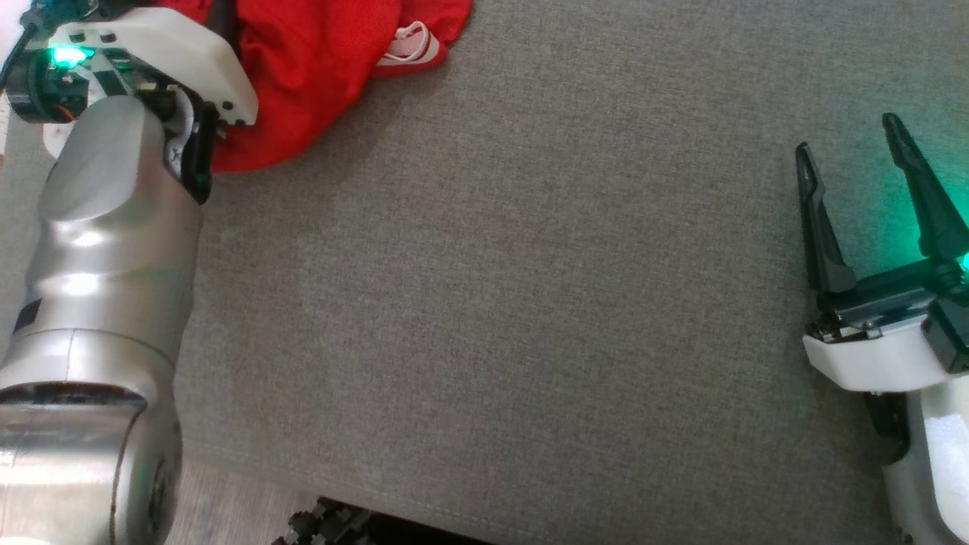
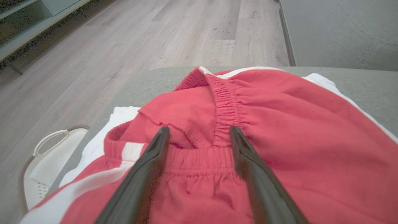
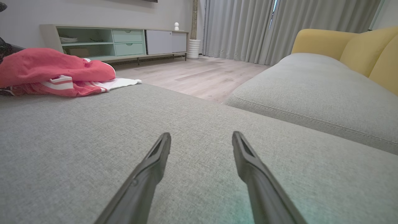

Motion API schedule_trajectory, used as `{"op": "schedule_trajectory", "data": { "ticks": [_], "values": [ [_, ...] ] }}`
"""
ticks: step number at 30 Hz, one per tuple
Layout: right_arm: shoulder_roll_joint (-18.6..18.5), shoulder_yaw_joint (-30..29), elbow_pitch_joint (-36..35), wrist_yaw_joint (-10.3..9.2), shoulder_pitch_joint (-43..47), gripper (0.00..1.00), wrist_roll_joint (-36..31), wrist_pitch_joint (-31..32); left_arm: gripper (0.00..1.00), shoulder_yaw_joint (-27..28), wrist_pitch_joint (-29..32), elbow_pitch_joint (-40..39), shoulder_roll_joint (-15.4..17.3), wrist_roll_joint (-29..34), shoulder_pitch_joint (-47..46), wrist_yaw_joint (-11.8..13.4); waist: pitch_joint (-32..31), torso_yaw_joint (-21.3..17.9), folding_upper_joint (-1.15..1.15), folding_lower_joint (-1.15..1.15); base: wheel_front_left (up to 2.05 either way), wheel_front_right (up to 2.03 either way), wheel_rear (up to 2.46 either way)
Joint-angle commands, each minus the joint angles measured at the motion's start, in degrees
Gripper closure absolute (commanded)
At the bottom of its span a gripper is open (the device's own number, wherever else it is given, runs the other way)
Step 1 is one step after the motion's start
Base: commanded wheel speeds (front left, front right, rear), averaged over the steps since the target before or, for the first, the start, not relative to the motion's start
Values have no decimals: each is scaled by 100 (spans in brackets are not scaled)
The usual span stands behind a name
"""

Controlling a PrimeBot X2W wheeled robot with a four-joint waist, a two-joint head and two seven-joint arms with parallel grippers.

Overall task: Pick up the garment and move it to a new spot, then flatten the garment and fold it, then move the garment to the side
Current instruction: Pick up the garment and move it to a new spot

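Note:
The garment (image 1: 303, 68) is a crumpled pair of red shorts with white stripes, lying at the far left of the grey cushion (image 1: 530, 303). My left gripper (image 2: 199, 132) hovers open right over its elastic waistband (image 2: 224, 102), one finger on each side of a gathered fold, nothing clamped. In the head view the left arm's wrist (image 1: 151, 53) covers part of the cloth. My right gripper (image 1: 848, 140) stands open over bare cushion at the right, far from the garment (image 3: 56, 71), which lies at that view's far left.
A white basket (image 2: 46, 161) sits on the wooden floor beside the cushion's end. A second grey seat (image 3: 311, 90) with yellow back cushions lies to the right. A low pale-green cabinet (image 3: 118, 42) stands along the wall.

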Motion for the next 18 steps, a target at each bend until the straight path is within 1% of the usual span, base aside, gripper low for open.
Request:
{"op": "schedule_trajectory", "data": {
  "ticks": [1,2,3,4,5,9,17,18],
  "values": [
    [-106,-51,214,-5,252,0,-61,64,0,-49,-92,-29,291,-79,-146,12,27,-13,0,0,0,0,0],
    [-101,-64,211,-5,258,0,-65,64,0,-135,-91,28,288,-124,-153,12,30,-8,0,0,0,0,0],
    [-95,-75,209,-5,263,0,-68,64,18,-215,-77,80,284,-179,-158,12,28,-2,0,0,0,0,0],
    [-86,-81,212,-5,262,0,-72,64,84,-292,-60,126,287,-231,-165,12,24,5,0,0,0,0,0],
    [-76,-79,214,-5,256,0,-78,64,100,-361,-57,160,293,-284,-174,11,18,14,0,0,0,0,0],
    [-46,-28,253,-5,202,0,-79,64,100,-663,-200,206,362,-417,-192,11,-66,50,0,0,0,0,0],
    [99,99,434,-5,219,0,3,64,100,-1173,-573,120,574,-719,-279,11,-581,50,0,0,0,0,0],
    [99,99,434,-5,219,0,3,64,100,-1173,-573,120,574,-719,-279,11,-581,50,0,0,0,0,0]
  ]
}}
